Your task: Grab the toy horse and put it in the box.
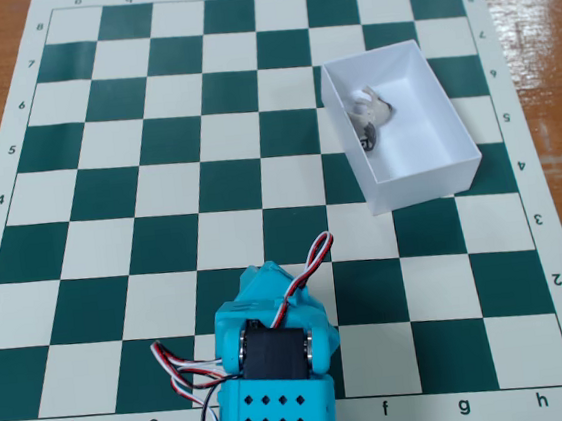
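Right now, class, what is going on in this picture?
A small blue robot arm sits at the near edge of a green-and-white chessboard mat, folded back and touching nothing. The toy horse already lies inside the white box, which stands on the right side of the board in the fixed view. The gripper's fingers are not clearly visible, so their state cannot be told.

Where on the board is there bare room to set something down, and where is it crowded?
Nearly all of the chessboard is bare: the whole left half and the top rows, up to the box. Inside the box, the right and lower floor are free; the horse lies against its left wall. The arm crowds the bottom centre.
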